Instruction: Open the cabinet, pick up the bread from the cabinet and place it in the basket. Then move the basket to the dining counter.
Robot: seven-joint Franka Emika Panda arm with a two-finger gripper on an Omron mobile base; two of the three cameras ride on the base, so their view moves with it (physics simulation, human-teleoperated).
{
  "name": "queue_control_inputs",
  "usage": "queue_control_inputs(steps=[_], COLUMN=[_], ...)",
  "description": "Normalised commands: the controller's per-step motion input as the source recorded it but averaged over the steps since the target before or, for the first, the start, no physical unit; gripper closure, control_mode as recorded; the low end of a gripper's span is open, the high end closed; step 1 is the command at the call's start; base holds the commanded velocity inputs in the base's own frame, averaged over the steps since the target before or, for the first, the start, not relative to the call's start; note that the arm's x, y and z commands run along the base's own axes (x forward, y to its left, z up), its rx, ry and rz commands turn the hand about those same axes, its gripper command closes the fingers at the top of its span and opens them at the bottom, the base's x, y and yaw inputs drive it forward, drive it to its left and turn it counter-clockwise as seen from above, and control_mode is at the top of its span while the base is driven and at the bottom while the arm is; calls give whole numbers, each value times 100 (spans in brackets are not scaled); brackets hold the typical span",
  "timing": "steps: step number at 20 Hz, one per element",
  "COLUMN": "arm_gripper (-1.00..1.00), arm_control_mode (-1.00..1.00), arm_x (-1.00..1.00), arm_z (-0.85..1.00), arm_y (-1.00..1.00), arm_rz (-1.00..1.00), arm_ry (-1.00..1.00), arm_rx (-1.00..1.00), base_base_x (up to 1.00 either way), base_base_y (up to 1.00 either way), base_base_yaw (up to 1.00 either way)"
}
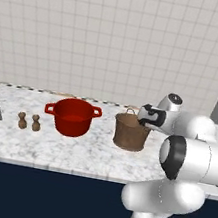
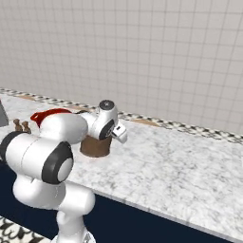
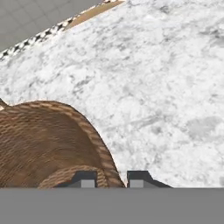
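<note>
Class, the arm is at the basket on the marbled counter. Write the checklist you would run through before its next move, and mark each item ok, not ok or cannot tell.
1. Basket upright on the counter: ok.
2. Gripper at the basket's rim, fingertips astride it in the hand view: ok.
3. Jaws closed on the rim: ok, they stand narrow with the weave between them.
4. Bread inside the basket: cannot tell, the visible interior shows weave alone.
5. Red pot apart from the basket, gap between them: ok.
6. Counter right of the basket bare marble in the right base view: ok.
</note>
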Motion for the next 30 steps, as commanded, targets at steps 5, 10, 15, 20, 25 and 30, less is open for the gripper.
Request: queue_control_inputs(steps=[5, 10, 15, 20, 25, 30], arm_gripper=[100, -100, -100, -100, -100, -100], arm_control_mode=[-100, -100, -100, -100, -100, -100], arm_x=[47, -50, -52, -18, -35, -67], arm_z=[-38, -50, -36, 76, 83, 100], arm_y=[15, 60, 22, -15, -1, 0], arm_rz=[-7, -1, -2, 0, 0, 5], arm_ry=[-22, -32, -24, 16, 17, 12], arm_rx=[0, 0, 0, 0, -3, -2], base_base_x=[0, 0, 0, 0, 0, 0], base_base_y=[0, 0, 0, 0, 0, 0], base_base_yaw=[0, 0, 0, 0, 0, 0])
